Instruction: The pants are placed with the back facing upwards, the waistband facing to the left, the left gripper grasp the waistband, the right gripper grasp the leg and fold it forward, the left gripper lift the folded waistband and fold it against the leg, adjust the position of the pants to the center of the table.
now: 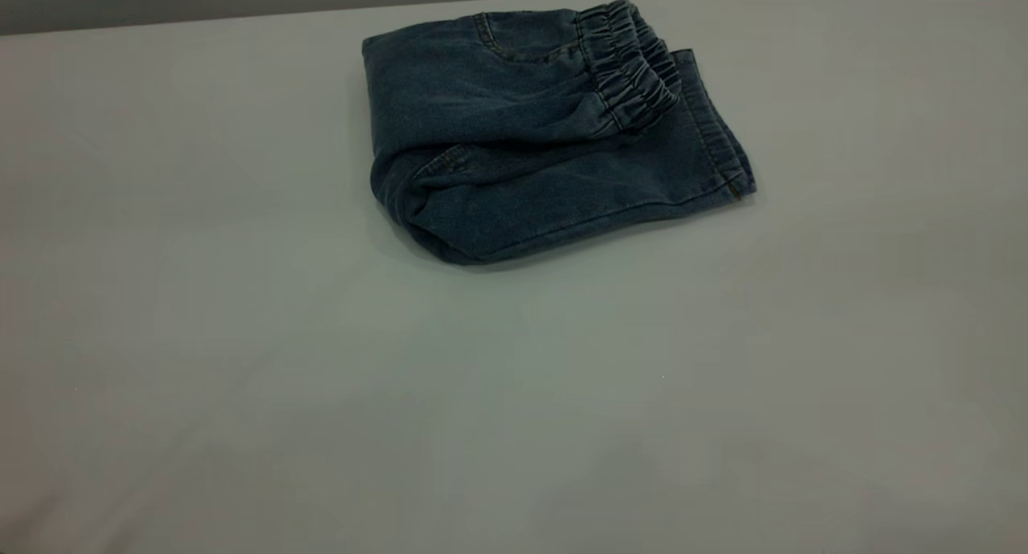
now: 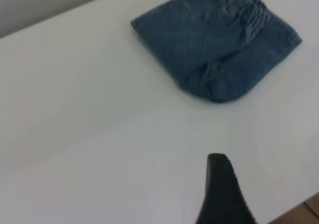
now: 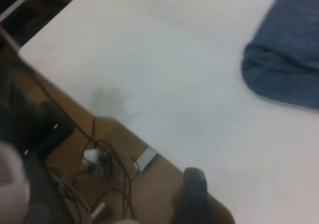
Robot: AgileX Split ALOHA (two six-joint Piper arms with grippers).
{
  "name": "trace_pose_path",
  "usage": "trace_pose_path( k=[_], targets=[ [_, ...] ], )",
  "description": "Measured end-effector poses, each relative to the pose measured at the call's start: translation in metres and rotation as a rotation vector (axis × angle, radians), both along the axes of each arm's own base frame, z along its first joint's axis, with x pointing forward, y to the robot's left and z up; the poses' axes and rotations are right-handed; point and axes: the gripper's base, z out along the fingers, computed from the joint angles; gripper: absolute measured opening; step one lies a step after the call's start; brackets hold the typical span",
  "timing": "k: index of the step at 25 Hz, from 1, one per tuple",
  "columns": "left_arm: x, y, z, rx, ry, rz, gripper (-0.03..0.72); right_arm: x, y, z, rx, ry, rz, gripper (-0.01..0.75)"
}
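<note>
Folded pants [image 1: 554, 136], waistband [image 1: 630, 72] lying on top, sitting far of centre on surface [image 1: 321, 377]; slide them nearer, unrumpled. Jaws: cannot tell.

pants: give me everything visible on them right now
The pants are small blue denim trousers with pale faded areas, lying folded into a compact bundle on the table, toward its far edge in the exterior view. The gathered elastic waistband is folded over on top, resting against the leg, whose stitched hem shows at the exterior view's right. A pocket seam shows near the top. The rounded fold edge faces left. No gripper touches them; only the table does.
</note>
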Motion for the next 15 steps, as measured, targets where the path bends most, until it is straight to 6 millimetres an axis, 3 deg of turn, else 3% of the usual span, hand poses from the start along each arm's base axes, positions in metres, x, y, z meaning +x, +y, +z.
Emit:
trace_pose_path(
  k=[5,10,15],
  targets=[
    [-0.021,0.012,-0.028,0.012,0.004,-0.008,0.413,-0.016,-0.008,-0.026,-0.059,-0.048,0.016,0.486],
    [-0.035,0.019,-0.052,0.015,0.02,-0.014,0.413,-0.028,-0.02,-0.053,-0.097,-0.031,-0.092,0.456],
    [-0.047,0.021,-0.077,-0.001,0.057,-0.04,0.413,-0.026,-0.032,-0.077,-0.179,0.009,-0.212,0.453]
  ],
)
